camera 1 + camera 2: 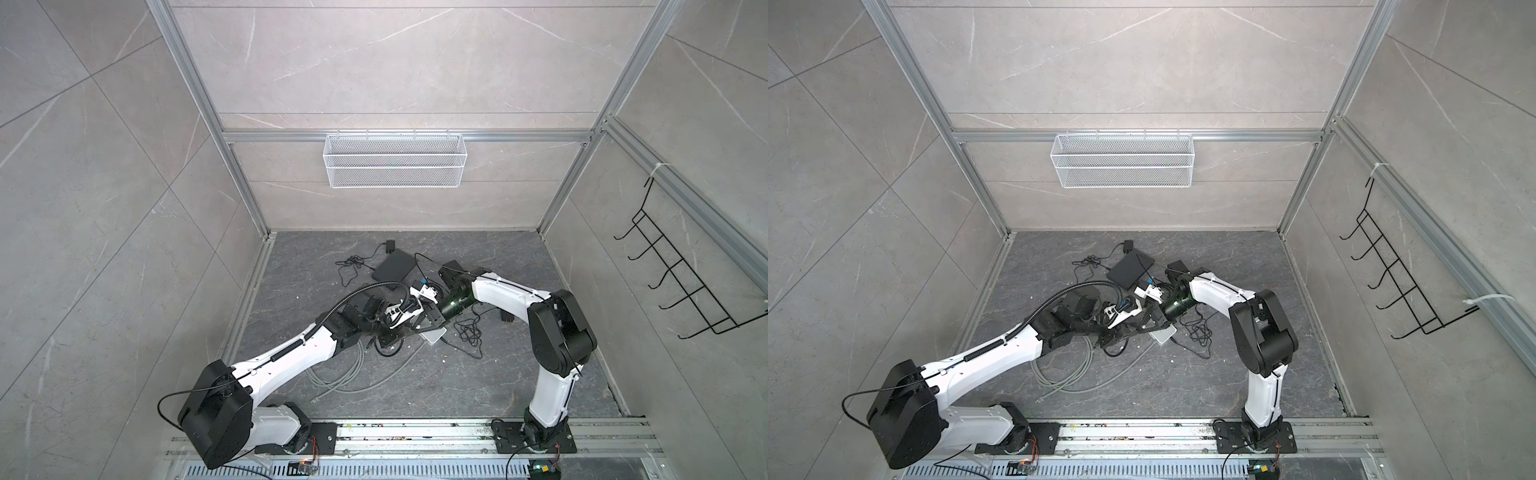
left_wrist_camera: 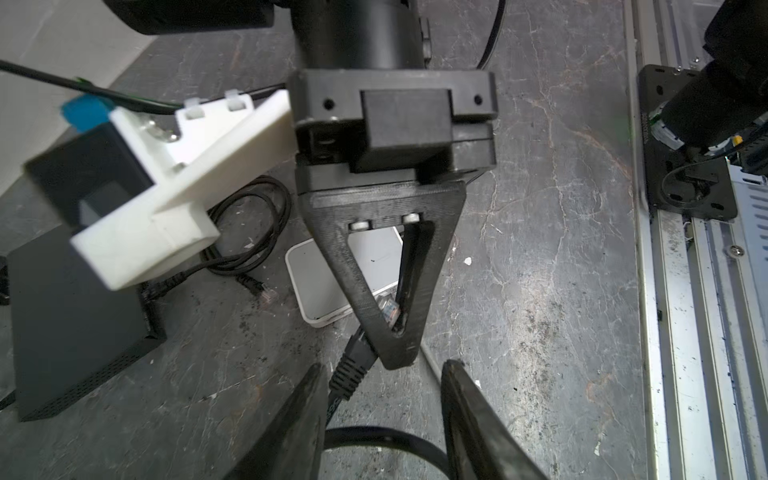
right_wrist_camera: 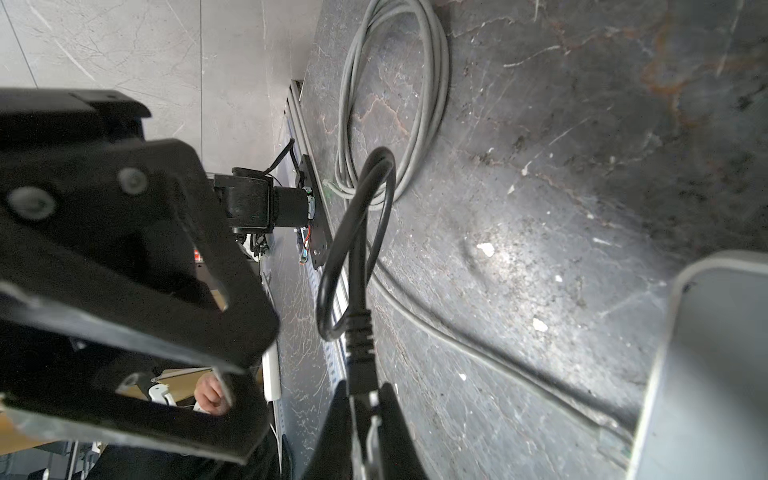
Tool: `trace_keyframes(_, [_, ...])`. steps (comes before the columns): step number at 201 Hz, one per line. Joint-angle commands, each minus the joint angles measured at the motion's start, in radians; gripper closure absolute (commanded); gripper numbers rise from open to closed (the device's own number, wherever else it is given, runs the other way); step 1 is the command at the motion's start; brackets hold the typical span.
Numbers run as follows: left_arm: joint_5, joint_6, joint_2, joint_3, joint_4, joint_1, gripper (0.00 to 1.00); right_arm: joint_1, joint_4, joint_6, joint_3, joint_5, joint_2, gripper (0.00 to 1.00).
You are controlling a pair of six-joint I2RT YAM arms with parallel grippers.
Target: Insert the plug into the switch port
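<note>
Your right end effector [image 3: 365, 395] is clamped on the plug [image 2: 389, 309]; its long axis follows the fingers [image 2: 357, 291], tip toward the wrist. Your left end effector [image 2: 384, 366] stands open astride the boot [image 2: 353, 368]. The white switch [image 1: 434, 336] lies just beside the plug, at 4 o'clock in a top view.

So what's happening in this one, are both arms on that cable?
The right claw is shut on the plug of the black cable and holds it close to the white box on the floor. The left claw is open, with its fingers on either side of the cable just behind the plug, not gripping it. The plug is not in a port yet.
</note>
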Motion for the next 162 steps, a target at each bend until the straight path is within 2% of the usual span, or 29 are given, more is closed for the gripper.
trace_keyframes(1, [-0.015,0.04,0.034,0.027,-0.035,-0.002,0.52,-0.016,-0.038,-0.004,0.005,-0.057,-0.011,0.96])
trace_keyframes(50, [-0.169,0.081,0.106,0.052,-0.063,-0.007,0.51,-0.024,-0.084,-0.045,-0.011,-0.068,-0.027,0.96])
trace_keyframes(105, [-0.24,0.135,0.124,0.07,-0.025,-0.022,0.52,-0.013,-0.09,-0.051,-0.018,-0.11,-0.008,0.97])
trace_keyframes(162, [-0.251,0.16,0.127,0.07,-0.038,-0.038,0.77,-0.013,-0.101,-0.052,-0.018,-0.118,0.002,0.97])
